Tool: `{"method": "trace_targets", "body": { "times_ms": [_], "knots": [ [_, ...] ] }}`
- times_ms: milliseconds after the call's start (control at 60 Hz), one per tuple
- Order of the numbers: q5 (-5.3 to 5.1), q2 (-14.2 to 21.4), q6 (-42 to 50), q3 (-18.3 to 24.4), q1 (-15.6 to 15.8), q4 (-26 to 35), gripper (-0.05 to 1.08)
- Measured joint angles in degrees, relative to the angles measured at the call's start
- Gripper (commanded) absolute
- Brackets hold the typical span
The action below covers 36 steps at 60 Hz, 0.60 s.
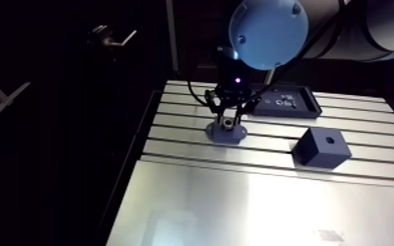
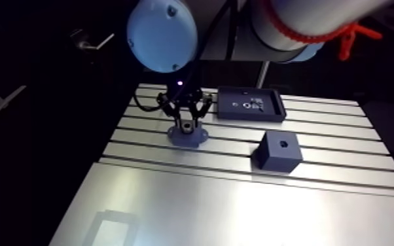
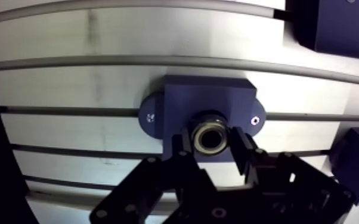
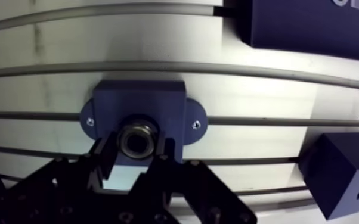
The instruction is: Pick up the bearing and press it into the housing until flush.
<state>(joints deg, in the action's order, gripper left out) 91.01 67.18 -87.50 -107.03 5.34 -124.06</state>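
The end effector (image 3: 212,147) pinches the bearing (image 3: 210,136) right at the housing's (image 3: 209,98) bore.
Wrist view: it clamps the ring's sides over the dark housing on the slotted desk (image 3: 98,77); seating depth cannot be read. A tilted ring would likely jam in the bore, and the end effector, so close to the housing's face, may strike it before flush. Arm view: it stands upright over the housing; a dark cube (image 1: 321,147) and a flat tray (image 1: 285,103) lie well apart, no likely obstacle.

The gripper (image 3: 211,142) is black, the joint cap (image 1: 268,33) light-blue.
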Motion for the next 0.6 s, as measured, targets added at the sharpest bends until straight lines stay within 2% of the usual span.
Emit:
{"method": "trace_targets", "body": {
  "times_ms": [600],
  "knots": [
    [0.00, -0.67, -0.12, 0.21, -0.02, 0.00, 0.60]
  ]
}}
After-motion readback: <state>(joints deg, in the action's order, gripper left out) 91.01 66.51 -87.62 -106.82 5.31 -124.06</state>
